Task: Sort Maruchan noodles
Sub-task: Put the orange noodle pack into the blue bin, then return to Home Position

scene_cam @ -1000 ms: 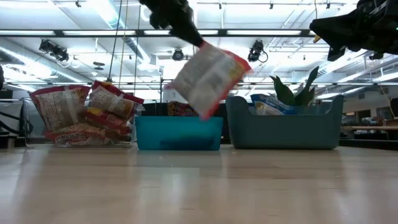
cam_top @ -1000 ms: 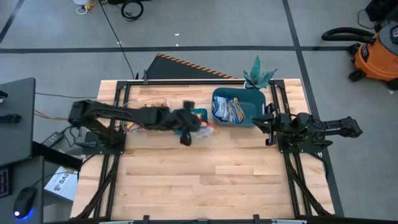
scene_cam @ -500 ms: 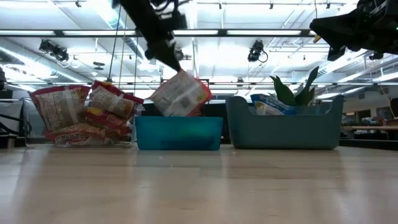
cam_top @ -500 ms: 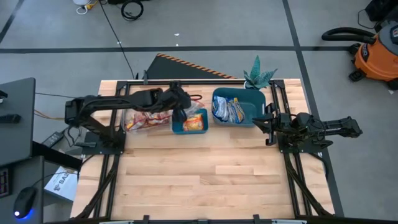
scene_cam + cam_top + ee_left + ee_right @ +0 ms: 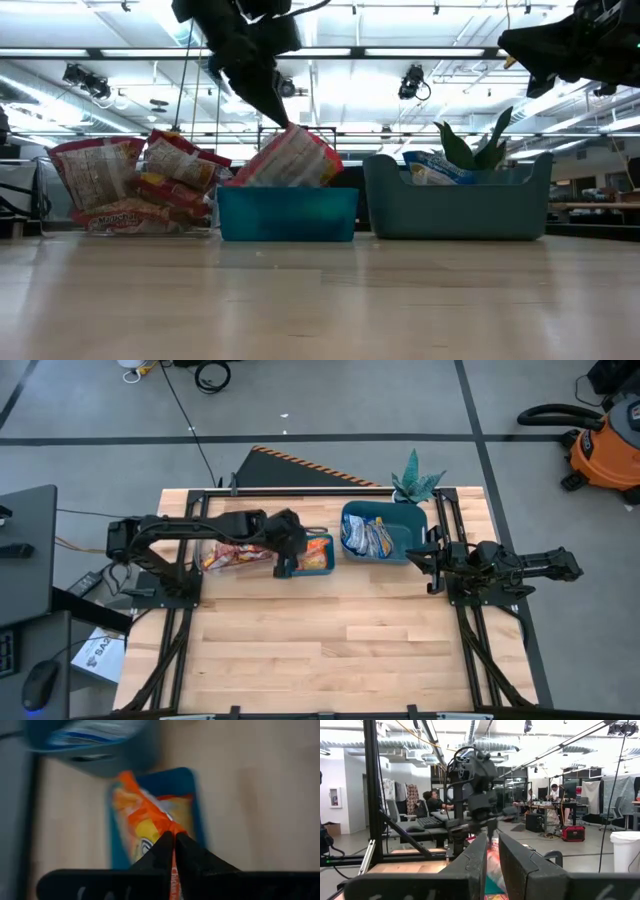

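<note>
My left gripper [image 5: 287, 553] [image 5: 282, 122] [image 5: 174, 836] is shut on an orange-yellow Maruchan packet [image 5: 292, 160] [image 5: 145, 815] above the small teal bin [image 5: 322, 565] [image 5: 287, 215]. Red packets [image 5: 130, 185] are piled in the clear box [image 5: 232, 553] left of it. Blue-silver packets [image 5: 370, 537] stand in the larger teal bin [image 5: 400, 520] [image 5: 455, 210]. My right gripper [image 5: 432, 560] [image 5: 493, 842] waits raised at the table's right edge, a narrow gap between its fingers. My left gripper pinches the orange packet's crimped upper edge [image 5: 169, 827] between its two fingertips, coming from above and slanting down. The packet hangs tilted below the fingers, and its lower part [image 5: 285, 178] sits inside the small teal bin.
A green plant [image 5: 415, 485] stands behind the larger bin at the far right corner. The bins and the clear box line the table's far side. Bare wood [image 5: 330, 640] fills the near half. Metal arm frames [image 5: 170, 590] run along both side edges.
My left gripper has carried the orange packet from in front of the small teal bin toward the far edge and left, then down. The packet, hanging high and clear before, now has its lower part in the small teal bin. The gripper has stayed shut on it.
</note>
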Controlling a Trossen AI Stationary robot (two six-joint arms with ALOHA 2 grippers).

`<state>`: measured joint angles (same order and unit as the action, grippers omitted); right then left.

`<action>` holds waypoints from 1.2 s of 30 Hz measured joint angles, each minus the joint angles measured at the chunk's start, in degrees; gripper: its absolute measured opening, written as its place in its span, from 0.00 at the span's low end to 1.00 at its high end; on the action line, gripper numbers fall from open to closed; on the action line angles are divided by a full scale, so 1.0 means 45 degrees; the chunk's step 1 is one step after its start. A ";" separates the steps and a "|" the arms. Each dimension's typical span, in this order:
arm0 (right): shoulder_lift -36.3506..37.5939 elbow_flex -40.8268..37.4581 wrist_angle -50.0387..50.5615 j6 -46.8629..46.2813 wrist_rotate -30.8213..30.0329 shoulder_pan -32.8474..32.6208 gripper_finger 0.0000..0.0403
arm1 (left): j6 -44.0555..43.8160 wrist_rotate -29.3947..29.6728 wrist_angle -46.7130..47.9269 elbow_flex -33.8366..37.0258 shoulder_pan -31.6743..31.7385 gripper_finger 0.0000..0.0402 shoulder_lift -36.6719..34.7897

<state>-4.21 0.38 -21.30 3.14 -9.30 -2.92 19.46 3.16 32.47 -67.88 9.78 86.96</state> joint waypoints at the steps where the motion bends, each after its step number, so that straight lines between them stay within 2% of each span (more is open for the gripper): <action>1: 0.0000 0.0000 -0.0001 0.0000 0.0000 0.0000 0.14 | -0.0151 -0.0359 0.0049 0.0005 -0.0125 0.06 0.0067; 7: -0.0002 0.0000 0.0022 0.0000 0.0003 -0.0002 0.14 | -0.0538 -0.0567 -0.0155 0.0010 -0.0988 0.07 0.1198; 11: -0.0005 0.0000 0.0009 0.0000 0.0005 0.0000 0.14 | -0.0538 0.0377 -0.0982 0.0010 -0.1208 0.07 0.2099; 16: -0.0005 -0.0004 -0.0008 0.0000 0.0002 0.0000 0.14 | -0.0526 0.1516 -0.2059 0.0010 -0.0816 0.07 0.2929; 22: -0.0005 -0.0001 -0.0001 0.0000 0.0004 0.0000 0.14 | -0.0664 0.1582 -0.2516 0.0000 -0.0116 0.07 0.3186; 25: -0.0005 -0.0003 0.0026 0.0000 0.0000 0.0000 0.14 | -0.0845 0.1121 -0.2504 -0.0162 0.0025 0.08 0.3079; 29: -0.0005 0.0000 -0.0006 0.0000 0.0000 0.0000 0.14 | -0.0989 0.0811 -0.2472 -0.0224 -0.0061 0.16 0.3016; 33: -0.0005 0.0000 -0.0003 0.0000 0.0000 -0.0001 0.14 | -0.1051 0.1274 -0.2141 -0.0208 -0.0090 0.29 0.2707; 36: -0.0005 0.0000 0.0004 0.0000 0.0002 -0.0004 0.14 | -0.1259 0.1455 -0.1580 -0.0219 -0.0067 0.35 0.2010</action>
<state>-4.23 0.38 -21.28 3.14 -9.29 -2.93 13.79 9.71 25.36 -68.86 9.47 96.01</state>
